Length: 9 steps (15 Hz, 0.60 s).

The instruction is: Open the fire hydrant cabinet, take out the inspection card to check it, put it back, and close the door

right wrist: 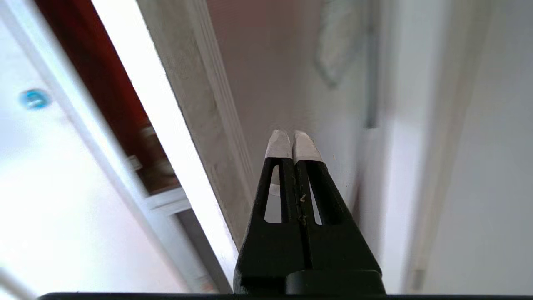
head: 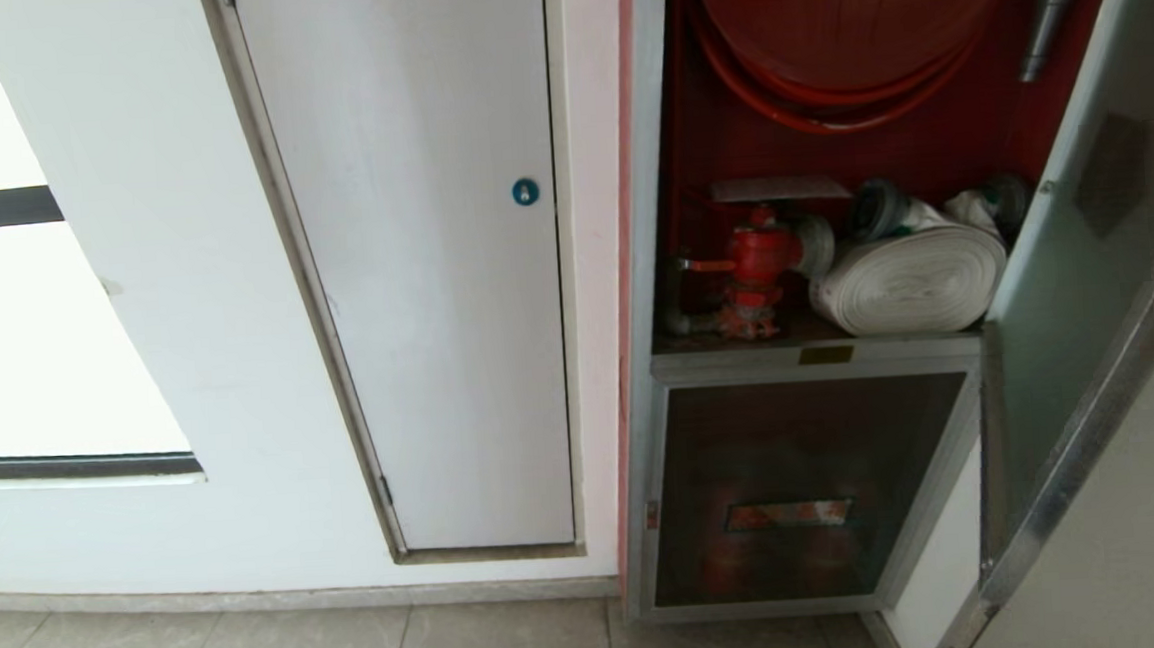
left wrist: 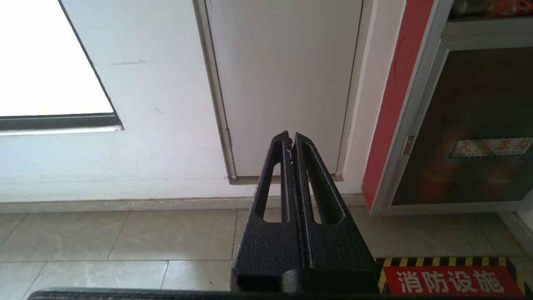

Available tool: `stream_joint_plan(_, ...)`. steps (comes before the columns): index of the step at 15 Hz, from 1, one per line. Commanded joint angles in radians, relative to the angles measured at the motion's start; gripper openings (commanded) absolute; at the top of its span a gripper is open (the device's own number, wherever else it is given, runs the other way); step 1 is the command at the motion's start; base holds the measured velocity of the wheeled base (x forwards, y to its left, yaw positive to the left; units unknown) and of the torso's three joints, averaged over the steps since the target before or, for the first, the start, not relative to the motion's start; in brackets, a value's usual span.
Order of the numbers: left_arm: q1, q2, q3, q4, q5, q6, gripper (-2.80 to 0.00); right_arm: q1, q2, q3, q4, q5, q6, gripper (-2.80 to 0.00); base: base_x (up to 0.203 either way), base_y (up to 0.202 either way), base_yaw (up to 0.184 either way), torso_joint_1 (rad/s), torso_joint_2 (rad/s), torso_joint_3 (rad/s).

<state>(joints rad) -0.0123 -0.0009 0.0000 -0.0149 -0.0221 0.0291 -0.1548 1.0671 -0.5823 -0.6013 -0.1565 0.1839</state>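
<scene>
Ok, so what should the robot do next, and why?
Probably push the fire hydrant cabinet door closed with the right gripper. The door is wide open, the card lies on the red valve, and the fingers are shut on nothing.

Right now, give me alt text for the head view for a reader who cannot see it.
The fire hydrant cabinet stands with its door swung open, showing the inspection card lying flat on top of the red valve beside a rolled white hose. A red hose reel hangs above; a white panel with a blue lock stands left.
</scene>
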Motion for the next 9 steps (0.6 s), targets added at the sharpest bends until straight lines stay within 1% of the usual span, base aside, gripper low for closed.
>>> stream_joint_plan(1, 0.0, 0.001, 0.012, 0.0, 0.001, 0.0, -2.8, 0.023, 0.117, -0.063, -0.004, 0.052, 0.022, -2.8, 0.0, 0.0, 0.0, 0.0, 0.0, 0.0)
stream_joint_plan(5, 0.0, 0.001, 0.012, 0.0, -0.001, 0.0, -2.8, 0.065, 0.27, -0.18, -0.003, 0.144, 0.074, -2.8, 0.0, 0.0, 0.0, 0.0, 0.0, 0.0)
stream_joint_plan(9, 0.0, 0.001, 0.012, 0.0, 0.001, 0.0, -2.8, 0.115, 0.44, -0.334, -0.004, 0.219, 0.114, -2.8, 0.0, 0.0, 0.0, 0.0, 0.0, 0.0)
